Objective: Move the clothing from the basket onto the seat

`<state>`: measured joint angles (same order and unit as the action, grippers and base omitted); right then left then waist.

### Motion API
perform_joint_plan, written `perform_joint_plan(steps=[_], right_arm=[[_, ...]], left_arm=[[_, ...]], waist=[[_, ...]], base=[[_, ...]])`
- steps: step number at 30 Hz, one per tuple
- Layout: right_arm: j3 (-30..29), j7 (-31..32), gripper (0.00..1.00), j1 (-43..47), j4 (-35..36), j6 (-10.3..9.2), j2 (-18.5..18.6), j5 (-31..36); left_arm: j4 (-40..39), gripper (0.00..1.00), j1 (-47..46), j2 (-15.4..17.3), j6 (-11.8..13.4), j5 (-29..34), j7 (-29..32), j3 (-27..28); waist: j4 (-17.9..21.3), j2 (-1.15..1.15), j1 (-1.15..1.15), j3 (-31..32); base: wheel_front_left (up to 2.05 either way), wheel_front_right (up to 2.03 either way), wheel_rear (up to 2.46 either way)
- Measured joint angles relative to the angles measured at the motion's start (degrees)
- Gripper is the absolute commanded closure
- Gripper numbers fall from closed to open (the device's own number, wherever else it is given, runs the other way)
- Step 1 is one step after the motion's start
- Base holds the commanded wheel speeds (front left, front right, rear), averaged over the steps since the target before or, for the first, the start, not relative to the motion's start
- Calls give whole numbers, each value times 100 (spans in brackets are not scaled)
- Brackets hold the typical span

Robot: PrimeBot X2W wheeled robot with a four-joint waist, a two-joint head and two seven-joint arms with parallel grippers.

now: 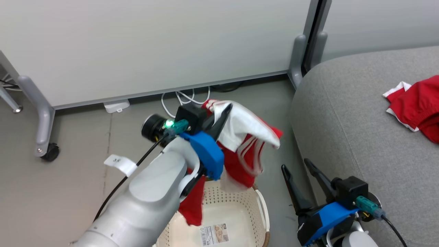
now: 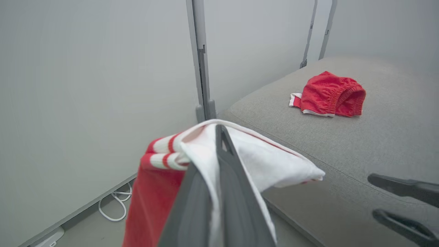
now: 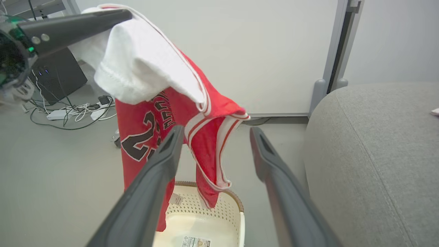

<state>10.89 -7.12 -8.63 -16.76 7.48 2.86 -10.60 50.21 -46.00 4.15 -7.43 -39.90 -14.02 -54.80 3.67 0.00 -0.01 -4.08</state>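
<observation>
The left gripper (image 1: 226, 110) is pinched shut on the red jersey (image 1: 245, 161), which hangs above the basket (image 1: 264, 209); its hem may touch the rim, but that is hard to tell. The right gripper (image 1: 295, 164) has its 2 fingers spread wide and holds nothing, just beside the seat (image 1: 353, 144), where 1 red garment (image 1: 418, 106) lies.

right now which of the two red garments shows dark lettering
The jersey hanging from the left claw over the basket; the other garment, crumpled on the sofa, is plain red with white trim.
</observation>
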Motion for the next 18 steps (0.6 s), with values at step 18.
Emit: perform_joint_plan(steps=[18], right_arm=[[261, 222, 0, 154, 135, 0, -1, -78]], left_arm=[[-454, 100, -984, -120, 109, -120, 38, -130]], waist=[[-2, 0, 1, 313]], base=[[0, 0, 0]])
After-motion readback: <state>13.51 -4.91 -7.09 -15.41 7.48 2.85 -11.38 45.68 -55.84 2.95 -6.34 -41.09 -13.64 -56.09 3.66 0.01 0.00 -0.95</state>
